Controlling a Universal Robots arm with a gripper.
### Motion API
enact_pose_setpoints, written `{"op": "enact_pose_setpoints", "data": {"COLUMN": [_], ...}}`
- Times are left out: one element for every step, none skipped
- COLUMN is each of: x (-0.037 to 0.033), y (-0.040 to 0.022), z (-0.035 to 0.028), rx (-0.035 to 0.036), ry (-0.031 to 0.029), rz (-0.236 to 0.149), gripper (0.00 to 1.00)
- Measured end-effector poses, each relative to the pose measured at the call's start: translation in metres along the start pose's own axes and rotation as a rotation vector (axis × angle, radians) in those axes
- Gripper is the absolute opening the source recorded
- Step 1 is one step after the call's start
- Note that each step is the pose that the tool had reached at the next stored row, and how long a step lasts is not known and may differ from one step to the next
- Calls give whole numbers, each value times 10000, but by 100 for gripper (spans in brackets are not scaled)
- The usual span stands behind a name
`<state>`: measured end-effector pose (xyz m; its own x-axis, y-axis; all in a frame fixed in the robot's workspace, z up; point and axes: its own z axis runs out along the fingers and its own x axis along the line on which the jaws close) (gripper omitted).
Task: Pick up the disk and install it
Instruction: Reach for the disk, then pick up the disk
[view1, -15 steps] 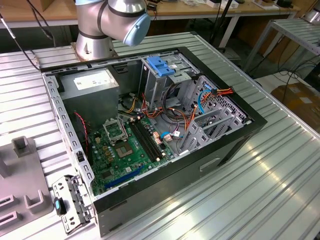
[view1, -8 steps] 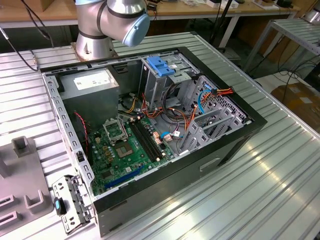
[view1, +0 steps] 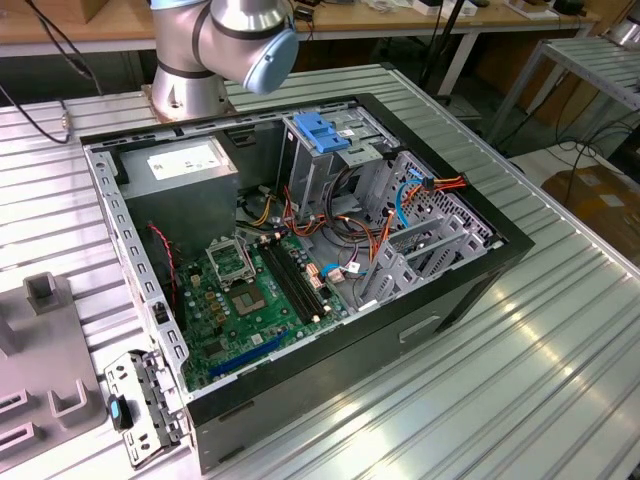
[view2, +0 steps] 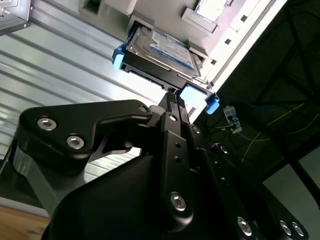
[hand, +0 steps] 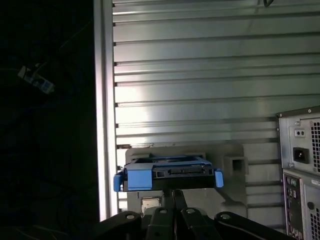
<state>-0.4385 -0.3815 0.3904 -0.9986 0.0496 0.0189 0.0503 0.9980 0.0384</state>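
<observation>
Two blue rails (view2: 118, 56) edge the black-and-silver, white-labelled disk (view2: 167, 49).

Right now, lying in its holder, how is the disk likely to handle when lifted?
The disk looks metal-cased, so probably stiff and fairly heavy for its size. Being flat, it should not roll. Its blue plastic rails may flex more than the metal body.

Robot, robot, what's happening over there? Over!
Gripper shut, empty, close to the disk. Disk lying in grey holder, not picked up. Nothing between them.
</observation>
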Motion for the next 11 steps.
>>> {"op": "enact_pose_setpoints", "data": {"x": [64, 91, 111, 139, 162, 191, 196, 198, 199, 199, 199], "y": [-3, -5, -6, -7, -8, -10, -10, -11, -10, -10, -10], "z": [2, 2, 3, 3, 3, 3, 4, 4, 4, 4, 4], "rx": [-1, -1, 0, -1, 0, 0, 0, -1, 0, 0, 0], "ry": [-1, -1, -1, -1, 0, 1, 1, 0, 0, 0, 0], "rz": [-1, -2, -1, -2, -3, -4, -4, -6, -9, -12, -12], "gripper": [15, 15, 15, 15, 15, 15, 15, 15, 15, 15, 15]}}
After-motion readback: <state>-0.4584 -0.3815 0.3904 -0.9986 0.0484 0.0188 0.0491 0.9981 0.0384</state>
